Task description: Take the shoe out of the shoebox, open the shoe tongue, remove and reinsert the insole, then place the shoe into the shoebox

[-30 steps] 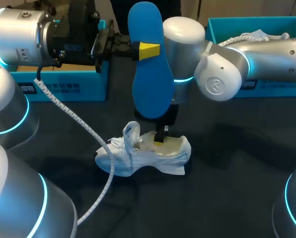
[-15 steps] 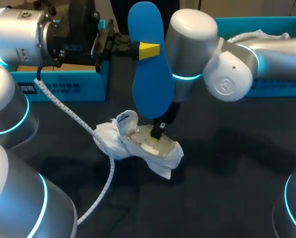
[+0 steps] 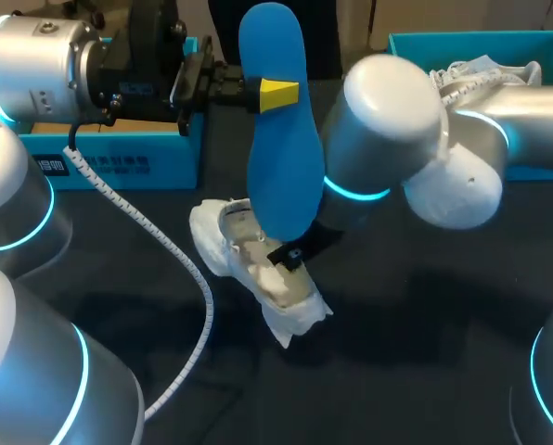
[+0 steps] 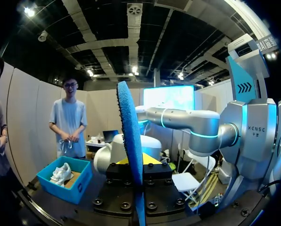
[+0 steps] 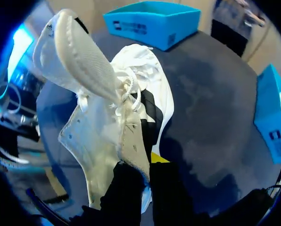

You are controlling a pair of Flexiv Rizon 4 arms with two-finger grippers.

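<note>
A white mesh sneaker (image 3: 258,273) is held tilted above the dark table (image 3: 425,352), its collar pinched between the right gripper's (image 3: 291,253) fingers. Behind it, the left gripper (image 3: 275,94) clamps a smooth blue foam insole (image 3: 281,158) upright. Farthest back are a teal cardboard shoebox (image 3: 119,162) and a second teal shoebox (image 3: 408,54) holding another white shoe (image 3: 485,67).

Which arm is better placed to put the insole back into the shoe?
Left. The left gripper holds the blue insole upright, just above the white shoe. The right gripper is shut on the shoe's edge and holds it tilted, so it is not free.
</note>
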